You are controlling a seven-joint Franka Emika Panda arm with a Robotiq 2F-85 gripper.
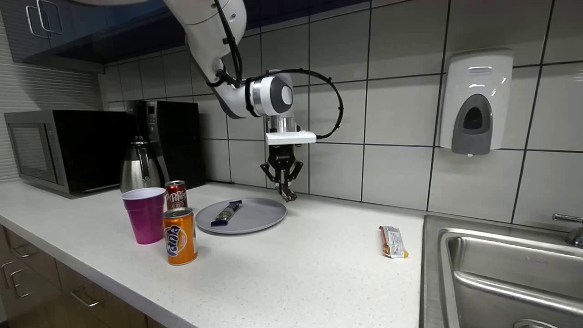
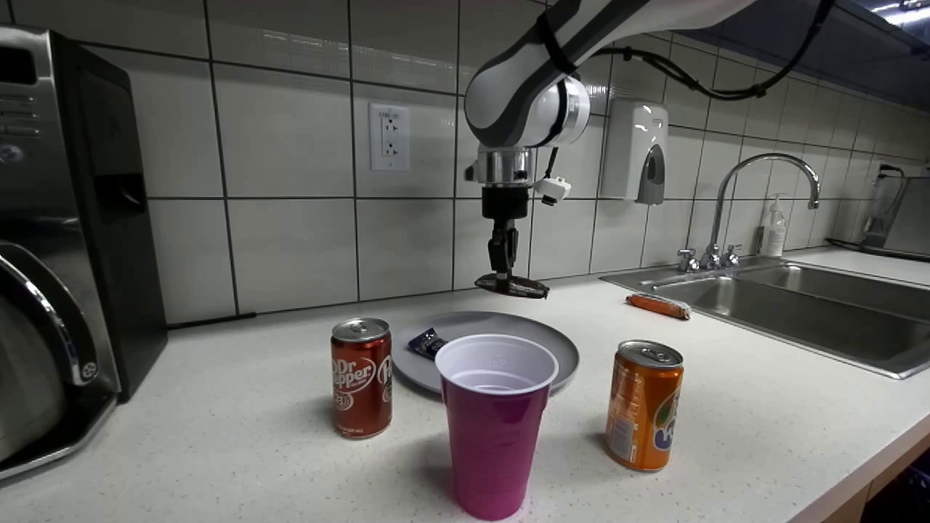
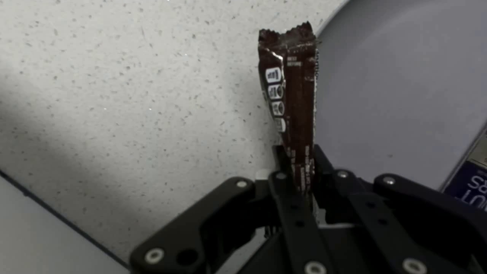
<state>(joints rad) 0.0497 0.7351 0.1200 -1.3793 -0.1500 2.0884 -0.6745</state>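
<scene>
In an exterior view, a purple cup (image 2: 494, 447) stands nearest, upright, with a Fanta can (image 2: 643, 407) a little farther on; both are toward the front edge of the worktop (image 1: 319, 269). A Dr Pepper can (image 2: 361, 385) stands farther in from that edge. Beyond them lies a grey plate (image 1: 265, 217), with a blue-wrapped bar (image 1: 226, 213) resting on it.

Past the plate, near the worktop's back edge, the gripper (image 3: 299, 161) is clamped on a brown-wrapped bar (image 3: 298, 99), pinching it by its two long sides. The bar is in the air close to the plate's rim; I cannot tell how much of it overhangs the plate. The step in hand looks like a carry, and the next move, I judge, calls for a firm grip and enough height over the rim, since both bar ends jut out beyond the fingers.

Room looks tight toward the tiled wall (image 1: 396, 177), and the cup and cans crowd the worktop's front-edge side. The widest stretch runs from the plate toward the sink (image 1: 432, 282), with an orange-and-silver packet (image 1: 394, 242) lying just beside the worktop's edge at the sink.
</scene>
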